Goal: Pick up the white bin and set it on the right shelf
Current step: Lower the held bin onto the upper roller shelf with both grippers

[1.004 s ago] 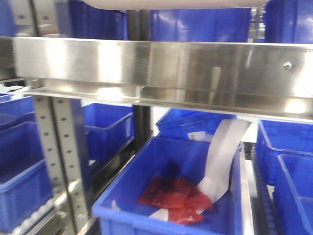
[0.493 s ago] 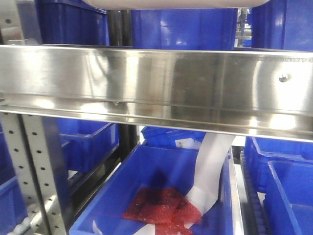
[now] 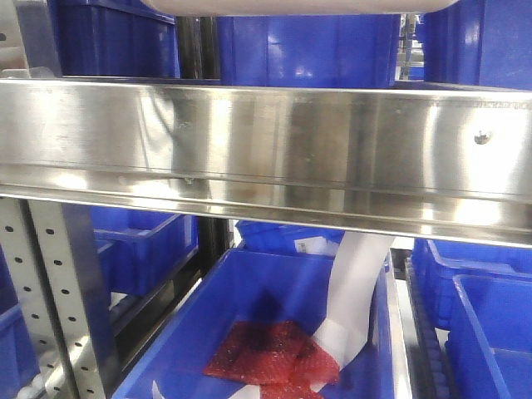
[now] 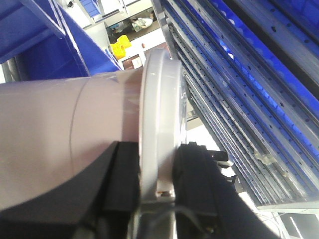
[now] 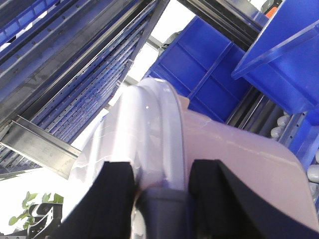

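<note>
The white bin point(image 3: 283, 7) shows only as a pale underside at the top edge of the front view, above and in front of the right shelf point(image 3: 266, 141), whose shiny steel front rail carries a bolt head point(image 3: 480, 137). In the left wrist view, my left gripper point(image 4: 157, 169) is shut on the white bin point(image 4: 60, 134), its black fingers point(image 4: 124, 174) either side of the rim. My right gripper point(image 5: 159, 184) is likewise shut on the rim at the white bin's point(image 5: 234, 164) other end.
Blue bins point(image 3: 307, 41) stand on the tier behind the rail. Below it, a blue bin point(image 3: 208, 324) holds red packets point(image 3: 266, 353) and a white paper strip point(image 3: 353, 283). More blue bins point(image 3: 490, 332) sit at the lower right. A perforated upright point(image 3: 50, 291) stands at the left.
The shelf rail now looks larger and lower in the front view and the upright has slid left, so I have moved closer and rightward. The bin stays held at the top edge.
</note>
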Motion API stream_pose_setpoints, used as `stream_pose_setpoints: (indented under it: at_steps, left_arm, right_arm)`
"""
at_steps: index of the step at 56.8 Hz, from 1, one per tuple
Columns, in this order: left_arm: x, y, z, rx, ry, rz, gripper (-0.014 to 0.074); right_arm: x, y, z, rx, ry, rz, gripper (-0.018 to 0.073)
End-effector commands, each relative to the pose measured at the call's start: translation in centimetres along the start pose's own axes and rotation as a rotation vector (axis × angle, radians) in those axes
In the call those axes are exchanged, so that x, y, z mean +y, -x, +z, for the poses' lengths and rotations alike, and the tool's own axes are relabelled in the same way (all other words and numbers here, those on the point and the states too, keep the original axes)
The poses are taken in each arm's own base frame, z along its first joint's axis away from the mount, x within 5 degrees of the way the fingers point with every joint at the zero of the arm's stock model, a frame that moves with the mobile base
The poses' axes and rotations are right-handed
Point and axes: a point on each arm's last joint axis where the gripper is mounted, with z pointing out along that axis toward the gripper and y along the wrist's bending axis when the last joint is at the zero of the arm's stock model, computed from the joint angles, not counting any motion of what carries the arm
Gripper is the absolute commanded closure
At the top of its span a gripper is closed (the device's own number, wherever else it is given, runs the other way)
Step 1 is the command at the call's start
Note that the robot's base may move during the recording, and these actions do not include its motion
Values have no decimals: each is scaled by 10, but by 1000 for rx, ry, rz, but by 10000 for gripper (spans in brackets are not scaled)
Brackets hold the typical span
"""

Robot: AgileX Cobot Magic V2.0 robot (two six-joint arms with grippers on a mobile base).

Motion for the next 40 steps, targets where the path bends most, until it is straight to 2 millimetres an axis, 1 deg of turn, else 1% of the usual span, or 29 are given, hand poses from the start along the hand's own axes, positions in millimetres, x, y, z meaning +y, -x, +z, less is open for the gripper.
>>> stream_pose_setpoints:
  at_steps: [1, 30, 40]
  left_arm:
    - [-52, -28, 0, 209, -236, 77, 722]
    - [-52, -28, 0, 209, -236, 77, 722]
    - [-50, -24, 1, 164, -209, 74, 722]
  right_arm:
    - [48, -12, -5, 94, 220, -25, 491]
    - [48, -12, -5, 94, 220, -25, 491]
    - [48, -12, -5, 94, 220, -25, 491]
